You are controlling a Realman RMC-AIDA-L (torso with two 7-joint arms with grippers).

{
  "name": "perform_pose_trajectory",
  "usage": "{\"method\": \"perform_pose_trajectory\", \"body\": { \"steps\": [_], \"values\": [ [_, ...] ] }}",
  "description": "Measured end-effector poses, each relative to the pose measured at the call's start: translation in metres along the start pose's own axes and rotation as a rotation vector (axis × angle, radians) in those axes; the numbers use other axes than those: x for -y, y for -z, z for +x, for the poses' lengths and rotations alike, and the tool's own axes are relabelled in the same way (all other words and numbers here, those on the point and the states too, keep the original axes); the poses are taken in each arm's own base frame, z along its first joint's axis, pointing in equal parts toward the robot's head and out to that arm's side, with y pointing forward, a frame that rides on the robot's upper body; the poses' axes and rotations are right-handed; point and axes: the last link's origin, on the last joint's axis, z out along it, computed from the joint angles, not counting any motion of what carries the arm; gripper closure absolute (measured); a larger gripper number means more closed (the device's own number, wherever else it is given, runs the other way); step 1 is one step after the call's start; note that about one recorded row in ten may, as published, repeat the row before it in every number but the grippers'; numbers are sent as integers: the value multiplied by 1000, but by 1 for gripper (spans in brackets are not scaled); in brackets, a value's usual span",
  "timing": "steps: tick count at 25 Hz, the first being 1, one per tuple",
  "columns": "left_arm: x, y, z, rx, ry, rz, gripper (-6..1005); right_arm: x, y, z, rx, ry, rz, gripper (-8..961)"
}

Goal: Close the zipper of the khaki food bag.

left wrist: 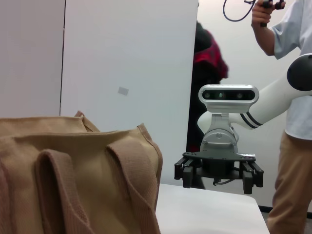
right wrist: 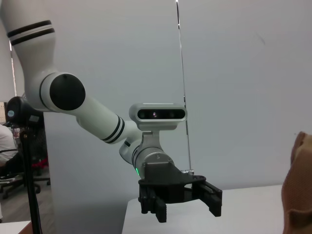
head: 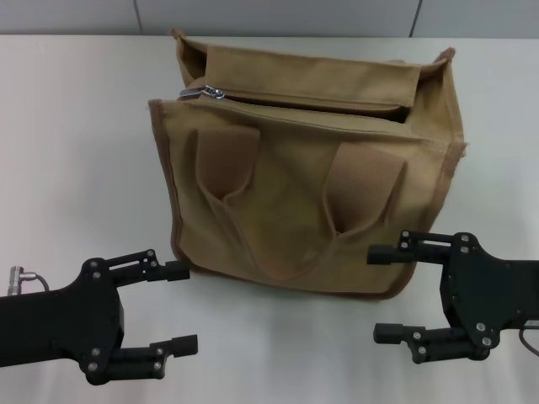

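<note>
The khaki food bag [head: 303, 194] stands upright in the middle of the white table, its two strap handles [head: 227, 160] facing me. The zipper [head: 312, 103] runs along its top, and the silver pull tab [head: 210, 91] sits at the top's left end. A dark gap shows along the track toward the right end. My left gripper [head: 181, 307] is open and empty, low at the front left, apart from the bag. My right gripper [head: 377, 295] is open and empty at the front right, just in front of the bag's lower right corner. The bag also shows in the left wrist view [left wrist: 78, 180].
The table [head: 76, 143] extends on both sides of the bag. A person [left wrist: 292, 97] stands beyond the table's right side. The left wrist view shows my right gripper [left wrist: 219, 178] farther off; the right wrist view shows my left gripper [right wrist: 184, 204] and the bag's edge [right wrist: 298, 190].
</note>
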Motion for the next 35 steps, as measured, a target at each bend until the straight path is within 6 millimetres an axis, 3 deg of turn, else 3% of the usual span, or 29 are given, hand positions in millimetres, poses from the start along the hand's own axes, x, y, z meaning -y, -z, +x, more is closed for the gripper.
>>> {"method": "perform_pose_trajectory", "body": {
  "steps": [19,29,35],
  "values": [
    [1,1,-2,-6,-23,33,222,-1,-11,7,7,-19,-3,181],
    [13,34,-4,-165,-112,459,225,-32,-22,19,181,58,37,181],
    [39,29,-11,-111,-85,558,230,-42,-27,22,225,61,37,180]
  ]
}}
